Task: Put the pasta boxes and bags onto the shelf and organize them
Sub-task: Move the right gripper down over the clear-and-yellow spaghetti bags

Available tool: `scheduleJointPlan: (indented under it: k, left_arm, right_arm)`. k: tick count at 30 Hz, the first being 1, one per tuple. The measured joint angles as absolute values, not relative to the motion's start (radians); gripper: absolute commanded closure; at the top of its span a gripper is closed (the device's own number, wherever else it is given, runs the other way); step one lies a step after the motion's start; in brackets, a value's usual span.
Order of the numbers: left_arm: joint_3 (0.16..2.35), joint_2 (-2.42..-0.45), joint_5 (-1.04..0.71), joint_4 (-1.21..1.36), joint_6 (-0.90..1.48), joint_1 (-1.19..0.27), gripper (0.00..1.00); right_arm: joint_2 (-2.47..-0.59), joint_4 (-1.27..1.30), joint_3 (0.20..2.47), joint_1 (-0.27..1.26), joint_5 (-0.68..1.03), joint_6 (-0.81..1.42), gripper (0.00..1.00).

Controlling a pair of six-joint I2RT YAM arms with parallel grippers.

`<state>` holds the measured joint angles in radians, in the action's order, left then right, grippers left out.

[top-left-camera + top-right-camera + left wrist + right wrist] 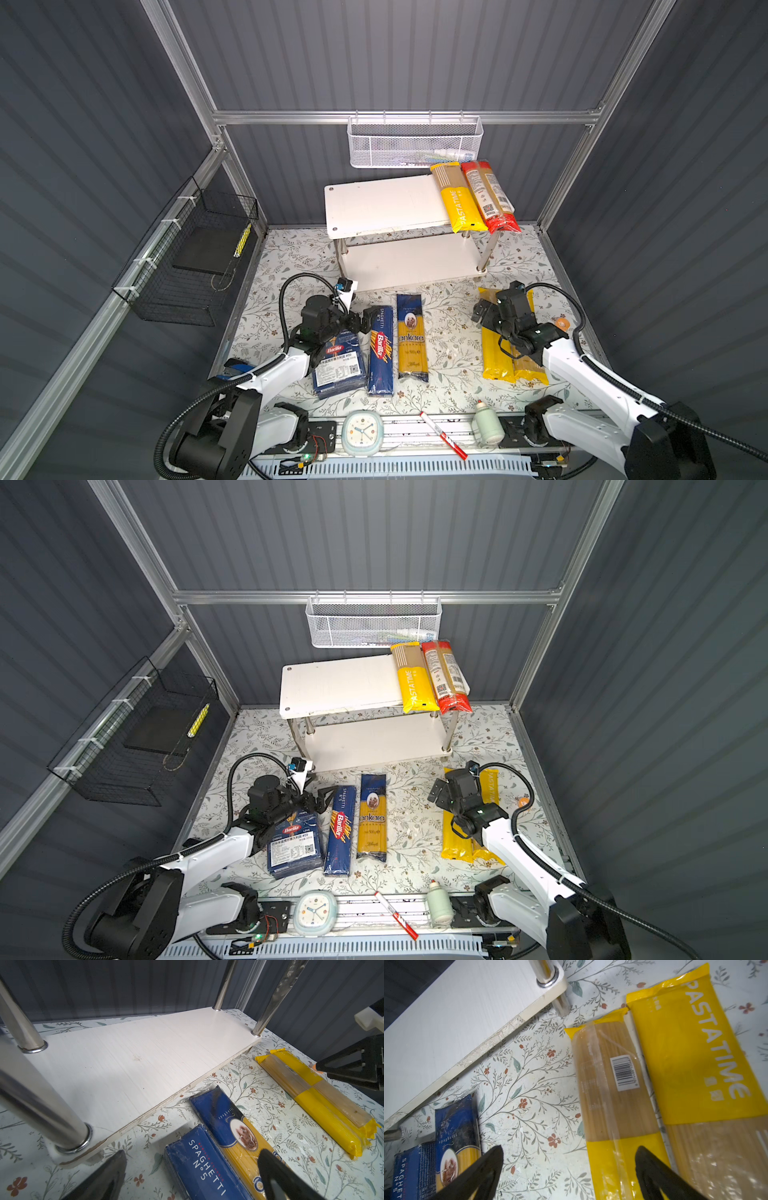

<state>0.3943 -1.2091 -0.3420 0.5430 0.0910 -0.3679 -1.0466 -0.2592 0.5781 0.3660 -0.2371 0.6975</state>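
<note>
Right wrist view shows the right claw (569, 1148) spread, empty, above the yellow bag (616, 1105) at four o'clock on the surface (529, 1084), whose touching twin (691, 1053) it might snag too.

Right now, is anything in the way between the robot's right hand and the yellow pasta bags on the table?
No, nothing visible. The open right hand hangs right over the two yellow bags, one finger above the barcode bag; a small orange object is just right of them.
</note>
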Motion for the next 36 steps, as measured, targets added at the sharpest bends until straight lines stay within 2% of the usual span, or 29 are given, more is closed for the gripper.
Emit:
scheduleJointPlan:
  k: [4,14,30,36]
  left_arm:
    - [0.394,-1.208,-0.352,0.543,0.091,-0.368,0.01]
    - [0.394,-1.197,-0.352,0.539,0.090,-0.368,0.01]
    - [0.394,-1.185,-0.353,0.538,0.090,-0.368,0.01]
    - [0.394,-1.186,-0.356,0.538,0.090,-0.368,0.01]
  right_arm:
    - [-1.073,-0.223,0.579,0.343,-0.247,0.680,0.01]
    - [-1.335,-0.162,0.605,0.308,-0.187,0.654,0.01]
    - [-1.415,-0.101,0.654,0.302,-0.109,0.635,0.01]
    - [-1.419,-0.057,0.653,0.302,-0.007,0.574,0.01]
